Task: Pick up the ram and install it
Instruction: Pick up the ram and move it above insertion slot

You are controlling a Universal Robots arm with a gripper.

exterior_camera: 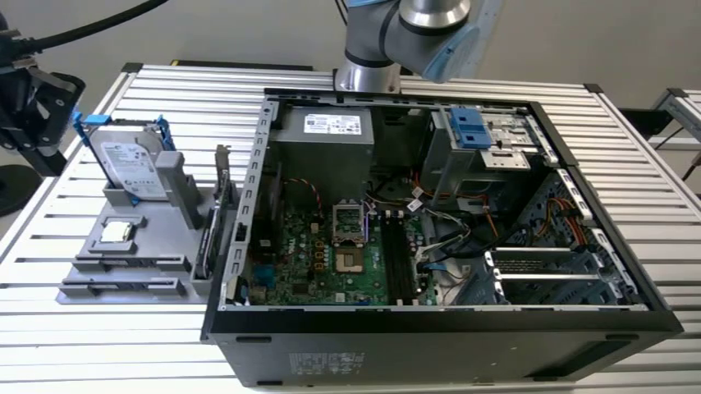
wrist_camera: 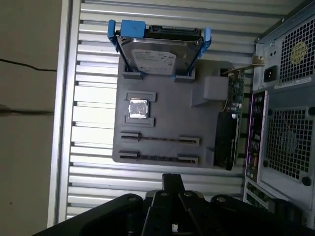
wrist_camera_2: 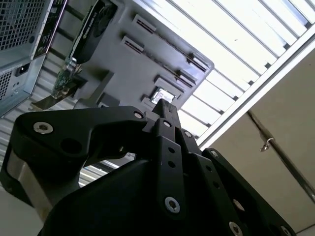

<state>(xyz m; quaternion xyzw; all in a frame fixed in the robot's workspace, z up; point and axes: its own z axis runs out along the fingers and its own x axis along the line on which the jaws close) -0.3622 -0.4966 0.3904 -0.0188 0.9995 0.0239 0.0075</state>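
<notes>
In the exterior view the arm (exterior_camera: 378,41) rises behind the open case (exterior_camera: 438,361) at frame centre. At the exterior view's left a grey tray (exterior_camera: 85,246) carries a hard drive (exterior_camera: 130,164), a chip (exterior_camera: 118,232) and the ram (exterior_camera: 130,262), which stands on edge in a long slot. In the second wrist view the gripper (wrist_camera_2: 164,107) hangs with its fingers pressed together on nothing, the tray (wrist_camera_2: 147,54) beyond its tip. In the first wrist view the gripper (wrist_camera: 173,181) hovers just short of the tray (wrist_camera: 167,118), and the ram (wrist_camera: 158,140) sits untouched in its slot between gripper and chip (wrist_camera: 138,108).
</notes>
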